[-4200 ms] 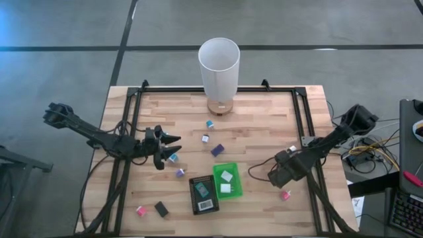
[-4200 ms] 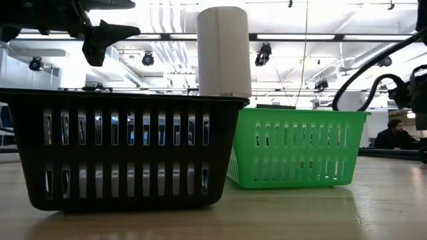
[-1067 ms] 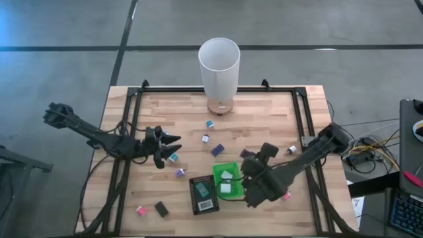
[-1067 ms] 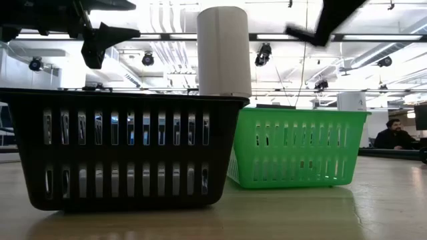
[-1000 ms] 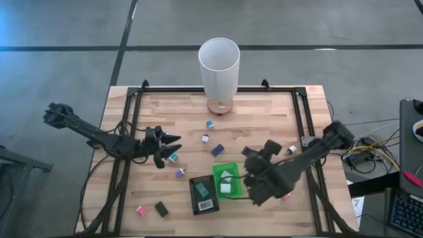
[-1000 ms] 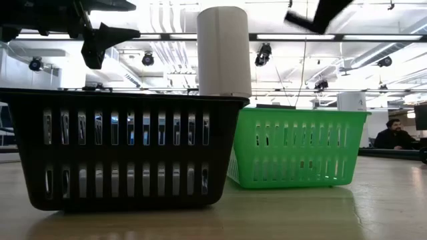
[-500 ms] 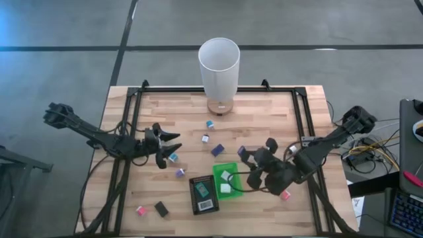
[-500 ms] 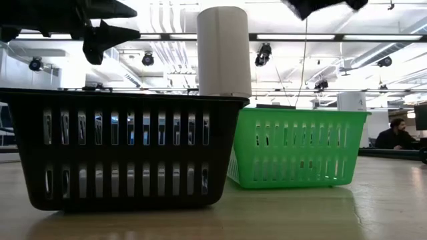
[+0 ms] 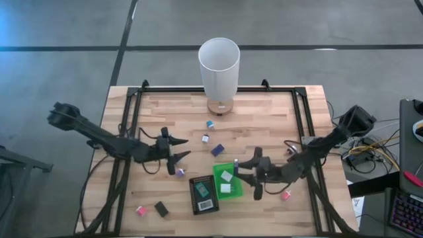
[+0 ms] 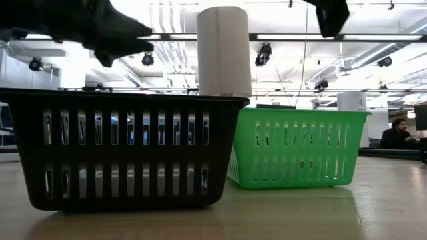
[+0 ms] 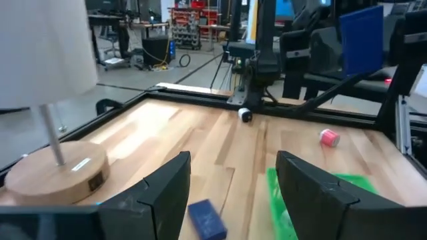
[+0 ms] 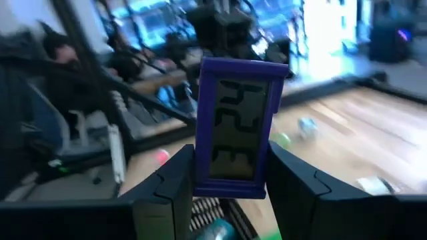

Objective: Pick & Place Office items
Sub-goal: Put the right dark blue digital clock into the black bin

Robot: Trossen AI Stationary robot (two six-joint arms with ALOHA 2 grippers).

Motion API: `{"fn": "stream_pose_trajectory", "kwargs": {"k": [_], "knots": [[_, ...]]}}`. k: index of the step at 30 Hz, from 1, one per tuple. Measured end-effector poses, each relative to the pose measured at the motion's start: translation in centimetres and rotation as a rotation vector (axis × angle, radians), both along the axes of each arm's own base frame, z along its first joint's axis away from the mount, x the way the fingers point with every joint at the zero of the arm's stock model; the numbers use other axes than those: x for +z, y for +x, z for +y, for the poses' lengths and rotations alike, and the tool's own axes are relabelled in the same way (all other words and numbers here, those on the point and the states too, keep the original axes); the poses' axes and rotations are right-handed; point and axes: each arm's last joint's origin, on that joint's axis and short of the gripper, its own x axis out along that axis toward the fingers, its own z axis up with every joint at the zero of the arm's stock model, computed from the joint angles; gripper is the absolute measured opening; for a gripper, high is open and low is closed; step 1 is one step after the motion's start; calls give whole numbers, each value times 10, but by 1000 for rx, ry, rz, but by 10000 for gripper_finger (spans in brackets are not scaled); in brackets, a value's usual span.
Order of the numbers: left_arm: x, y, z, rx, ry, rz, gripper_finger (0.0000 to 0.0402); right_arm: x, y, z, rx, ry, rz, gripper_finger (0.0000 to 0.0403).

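Observation:
My right gripper [image 9: 243, 170] hovers at the right edge of the green tray [image 9: 232, 188], shut on a purple-framed office item with a small display [image 12: 233, 127]. My left gripper [image 9: 175, 155] stands open above the table, left of the trays, touching nothing; a blue block [image 11: 207, 220] lies on the wood ahead of its fingers. A black tray [image 9: 203, 194] sits against the green tray's left side. Other office items lie loose on the table: teal [image 9: 209, 123], purple [image 9: 217, 150], purple [image 9: 180, 172], pink [image 9: 141, 211], black [image 9: 161, 209], pink [image 9: 285, 195]. My right gripper pinches the purple-framed item by the lower part of its two side edges [image 12: 200, 180] between its two fingers [image 12: 167, 193]. The item stands upright above the fingers with its display toward the wrist camera, lifted clear of the table and the trays.
A tall white cylinder [image 9: 219, 66] on a round wooden base [image 11: 57, 170] stands at the table's far middle. A black metal frame [image 9: 132, 106] runs along the table's edges. White pieces lie in the green tray [image 9: 226, 176]. A person sits far off in the room [image 10: 393, 133].
My right gripper, still shut on the purple-framed item, has swung and turned about beside the green tray, and it has risen and moved in toward the table's middle. My left gripper has gone toward the table's right and slightly down, staying open.

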Motion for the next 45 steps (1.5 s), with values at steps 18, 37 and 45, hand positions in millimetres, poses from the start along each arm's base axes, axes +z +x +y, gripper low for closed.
{"fn": "stream_pose_trajectory", "kwargs": {"k": [18, 37, 45], "knots": [[43, 68, -31, -105, -87, 235, 227, -25, 18, 2, 25, -38, 34, 140], [47, 86, -33, -96, -202, 42, 227, -25, 22, -4, 11, -61, 36, 140], [49, 89, -31, -126, -222, 5, 227, -24, 26, -10, 58, -60, 27, 140]]}}
